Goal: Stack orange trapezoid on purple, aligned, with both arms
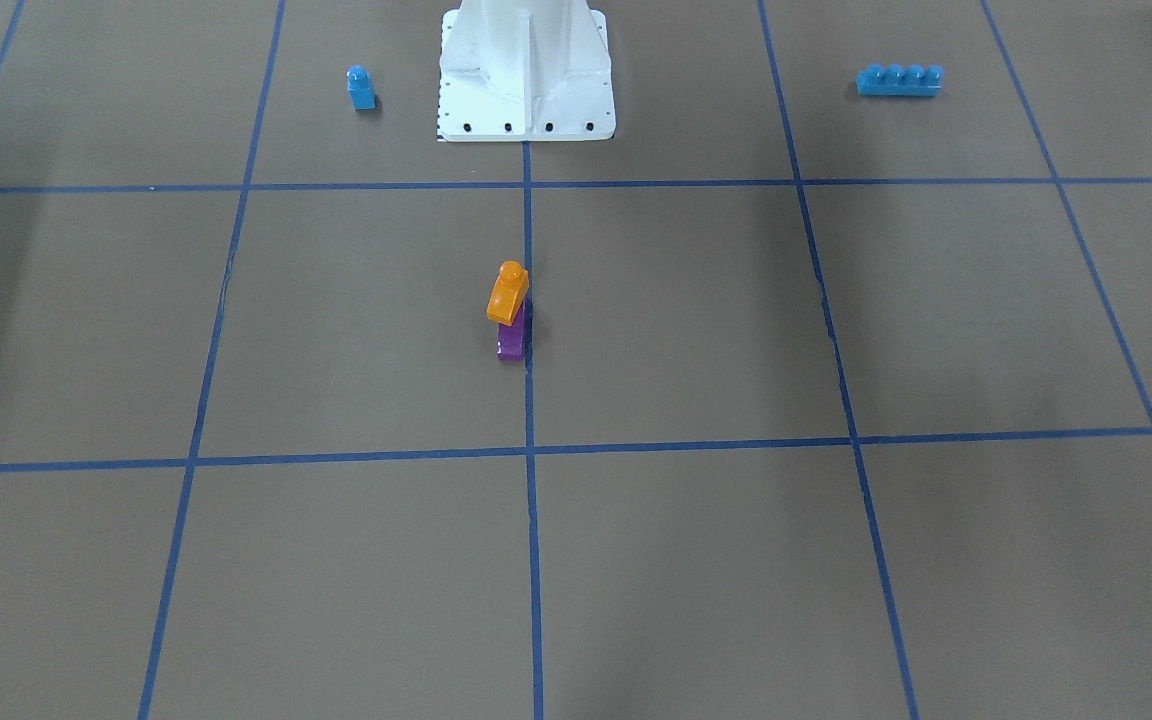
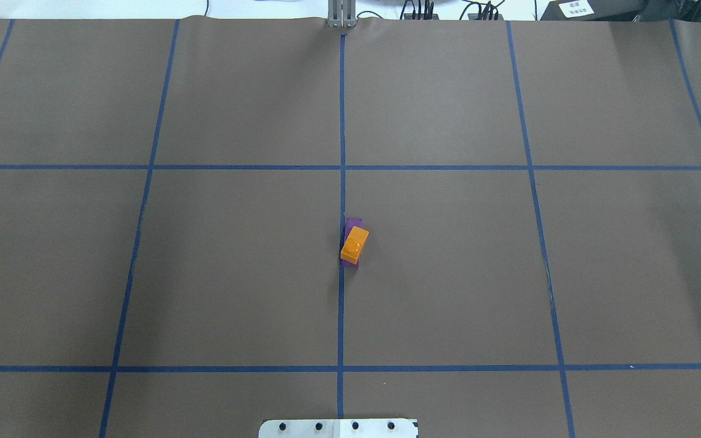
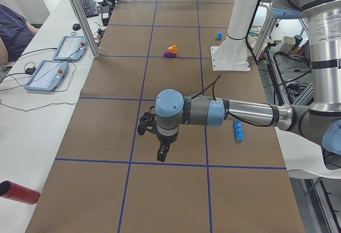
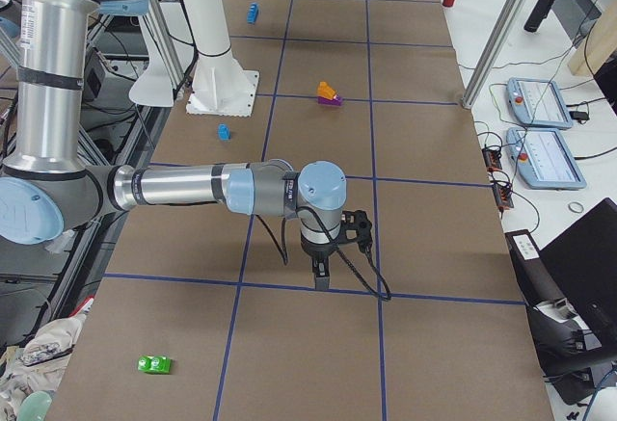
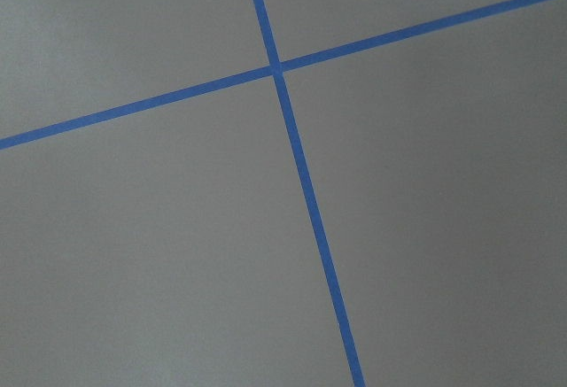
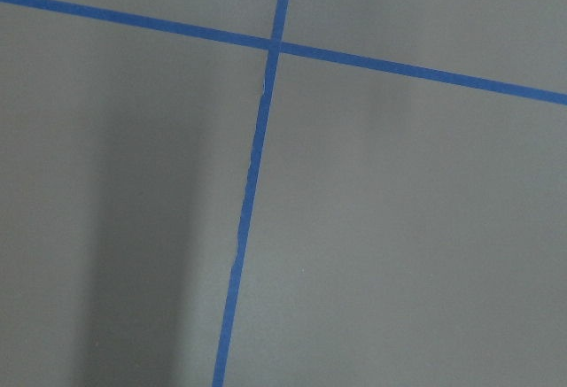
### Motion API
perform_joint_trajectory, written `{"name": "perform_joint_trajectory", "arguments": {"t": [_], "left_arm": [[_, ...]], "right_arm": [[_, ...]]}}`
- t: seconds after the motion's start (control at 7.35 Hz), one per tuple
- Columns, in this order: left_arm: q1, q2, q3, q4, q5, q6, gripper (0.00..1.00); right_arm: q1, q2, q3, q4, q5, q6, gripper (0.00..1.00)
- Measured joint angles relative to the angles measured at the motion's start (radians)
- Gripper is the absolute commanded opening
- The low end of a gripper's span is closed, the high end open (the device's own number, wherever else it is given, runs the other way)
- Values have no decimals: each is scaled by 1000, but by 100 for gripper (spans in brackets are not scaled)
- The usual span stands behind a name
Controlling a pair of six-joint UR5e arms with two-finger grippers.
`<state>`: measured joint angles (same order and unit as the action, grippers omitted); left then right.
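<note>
The orange trapezoid (image 1: 507,295) sits on top of the purple block (image 1: 513,342) near the table's middle, beside the centre tape line. From overhead the orange one (image 2: 355,244) is turned a little against the purple one (image 2: 355,222), whose far end sticks out. No gripper touches them. My left gripper (image 3: 161,153) shows only in the exterior left view, far from the stack, pointing down over the table. My right gripper (image 4: 320,275) shows only in the exterior right view, also far off. I cannot tell whether either is open or shut. Both wrist views show only bare table and tape.
A small blue one-stud block (image 1: 361,88) and a long blue four-stud brick (image 1: 899,80) lie on either side of the white pedestal (image 1: 526,70). A green block (image 4: 154,364) lies at the table's right end. A red cylinder (image 3: 18,192) and tablets (image 3: 45,75) lie on the side bench.
</note>
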<state>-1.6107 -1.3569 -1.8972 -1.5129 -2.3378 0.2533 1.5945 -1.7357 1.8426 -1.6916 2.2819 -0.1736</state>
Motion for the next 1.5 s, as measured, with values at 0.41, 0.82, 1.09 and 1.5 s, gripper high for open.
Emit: {"name": "perform_joint_trajectory", "arguments": {"t": [0.41,0.82,1.09,1.5], "left_arm": [[0,10,-9,0,0,5,100],[0,12,-4,0,2,1,100],[0,12,-5,0,2,-2,100],[0,13,-4,0,2,-3,100]], "right_arm": [[-11,-2,0,6,0,8,100],[-11,-2,1,6,2,9,100],[-11,-1,3,6,4,10,100],[-11,-1,6,6,18,11,100]]}}
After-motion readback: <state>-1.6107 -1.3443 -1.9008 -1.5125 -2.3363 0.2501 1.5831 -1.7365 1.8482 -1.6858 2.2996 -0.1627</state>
